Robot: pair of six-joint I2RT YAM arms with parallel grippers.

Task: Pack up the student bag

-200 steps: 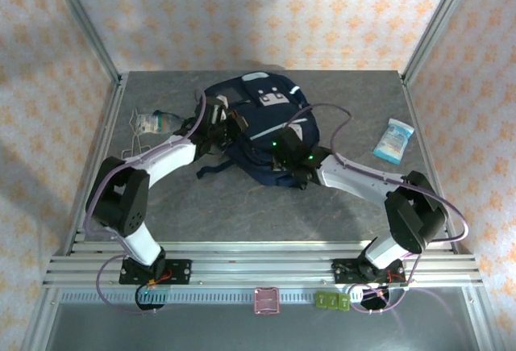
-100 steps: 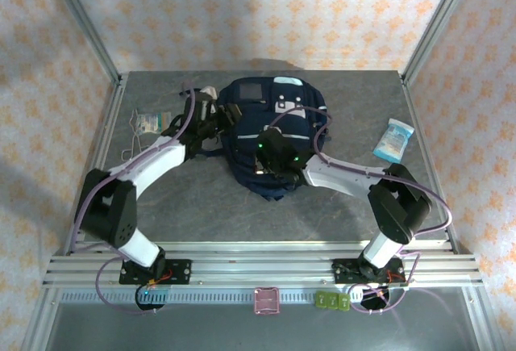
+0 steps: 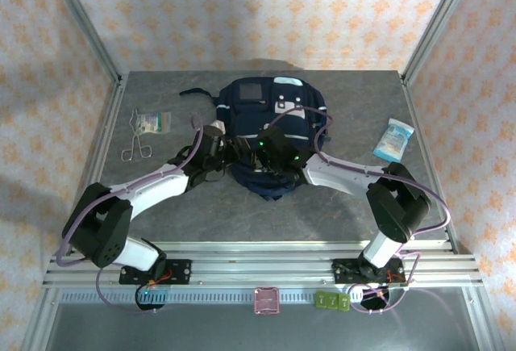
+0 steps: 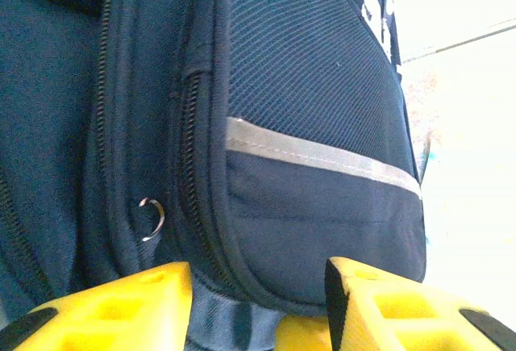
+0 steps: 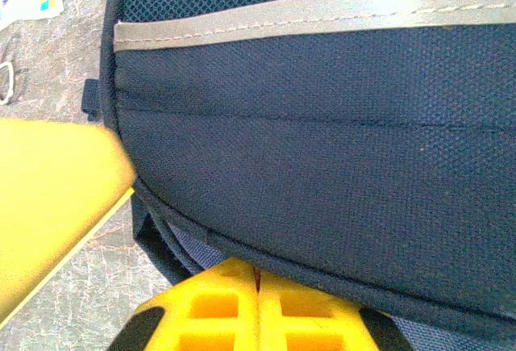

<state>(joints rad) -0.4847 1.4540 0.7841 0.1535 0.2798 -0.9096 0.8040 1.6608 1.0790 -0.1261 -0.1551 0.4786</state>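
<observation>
Looking down on the student bag (image 3: 270,113): lying flat at the back middle of the grey table (image 3: 339,206), front panel facing up, white patches and square mesh pocket toward the far wall, a dark strap (image 3: 197,93) trailing off its far-left corner. Reaching in from both sides to the bag's near end, with the left gripper (image 3: 234,154) at the near-left edge and the right gripper (image 3: 262,156) just beside it, nearer the middle.

Holding the left gripper partly open in its wrist view, yellow fingers (image 4: 121,307) standing apart at a middling gap, with the bag's rounded bottom edge sitting in that gap and not clearly pinched. Showing above those fingers a dark zipper line (image 4: 189,165), a small metal ring (image 4: 151,218) hanging beside it, and a pale reflective stripe (image 4: 322,155) slanting across the pocket.

Pressing the right gripper fully closed, fingertips (image 5: 226,302) meeting tip to tip right under the bag's piped seam; impossible to tell whether any fabric is caught between them. Crossing the left of the right wrist view, a blurred yellow block (image 5: 56,198) close to the lens.

Lying well apart from the bag: a light blue packet (image 3: 393,140) near the right rail, and at the far left a small flat sachet (image 3: 153,122) with metal scissors-like forceps (image 3: 137,145) just beside it.
</observation>
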